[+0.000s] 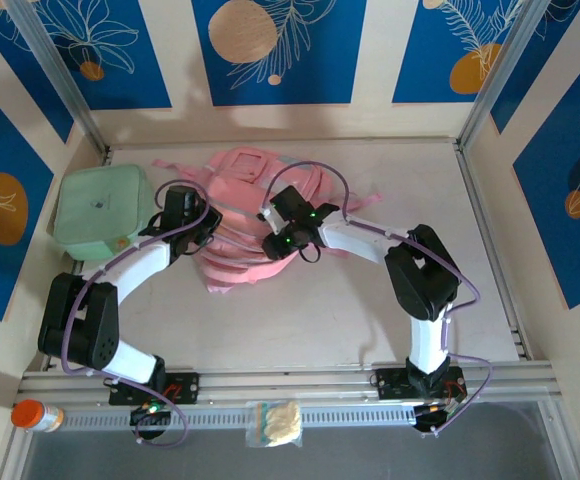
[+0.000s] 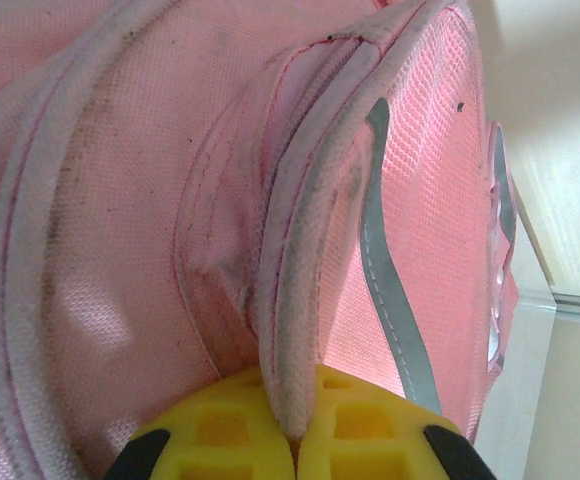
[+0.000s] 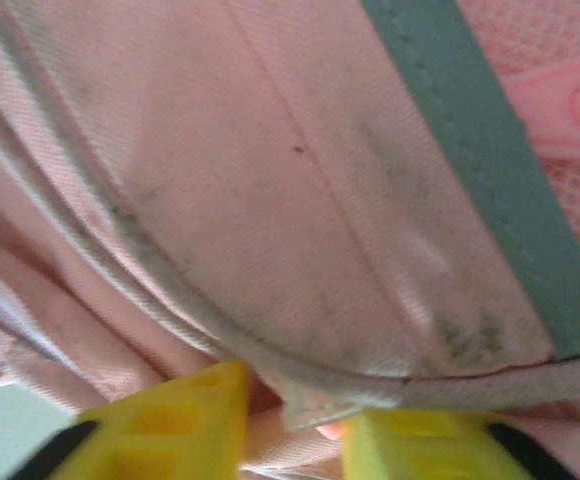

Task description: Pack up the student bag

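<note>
Pale bench (image 1: 310, 320), blue leaf-patterned wall panels (image 1: 270, 50). Student bag (image 1: 240, 170) beside mint-green case (image 1: 100, 205). Left gripper (image 2: 292, 435) clenched on bag piping; right gripper (image 3: 295, 405) parted astride a seam.

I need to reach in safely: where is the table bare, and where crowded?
Bare: the table in front of the student bag, between the left arm and the right arm; also the strip between the right arm and the right wall. Crowded: back left, where the mint-green case, left arm and bag sit close.
</note>
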Available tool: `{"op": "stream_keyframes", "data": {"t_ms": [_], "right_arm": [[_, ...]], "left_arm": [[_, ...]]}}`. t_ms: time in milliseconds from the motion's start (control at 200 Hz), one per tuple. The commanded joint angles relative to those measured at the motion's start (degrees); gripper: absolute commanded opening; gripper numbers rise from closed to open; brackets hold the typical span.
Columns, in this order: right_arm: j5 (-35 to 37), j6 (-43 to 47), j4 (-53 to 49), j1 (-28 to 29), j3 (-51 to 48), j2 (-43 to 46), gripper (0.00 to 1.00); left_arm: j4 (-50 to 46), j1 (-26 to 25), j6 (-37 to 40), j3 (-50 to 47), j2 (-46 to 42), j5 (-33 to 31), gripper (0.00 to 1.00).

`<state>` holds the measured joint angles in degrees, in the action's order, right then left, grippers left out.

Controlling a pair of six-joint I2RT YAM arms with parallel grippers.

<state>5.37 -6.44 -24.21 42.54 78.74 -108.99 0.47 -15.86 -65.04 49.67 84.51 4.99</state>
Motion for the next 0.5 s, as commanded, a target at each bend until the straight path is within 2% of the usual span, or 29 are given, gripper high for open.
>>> {"op": "stream_keyframes", "data": {"t_ms": [0, 120, 315, 425, 495], "right_arm": [[3.21, 2.16, 1.19, 1.20, 1.80, 0.26, 0.15], [12.89, 1.39, -2.50, 1.63, 0.27, 3.14, 0.00], [28.91, -3.74, -8.12, -1.99, -1.30, 6.33, 0.00], [28.27, -6.17, -10.34, -6.53, 1.43, 6.34, 0.00], [28.41, -4.53, -10.95, -7.30, 3.92, 5.59, 0.00]], "left_arm": [[1.52, -0.22, 0.91, 0.69, 0.04, 2.13, 0.00], [-1.08, 0.29, 3.55, 1.29, -1.40, 1.16, 0.00], [-7.77, 2.05, 10.92, 1.40, -4.05, 1.28, 0.00], [-10.24, 3.69, 14.59, 0.81, -4.69, 0.12, 0.00], [-12.40, 4.56, 17.89, 1.10, -4.96, -1.80, 0.00]]}}
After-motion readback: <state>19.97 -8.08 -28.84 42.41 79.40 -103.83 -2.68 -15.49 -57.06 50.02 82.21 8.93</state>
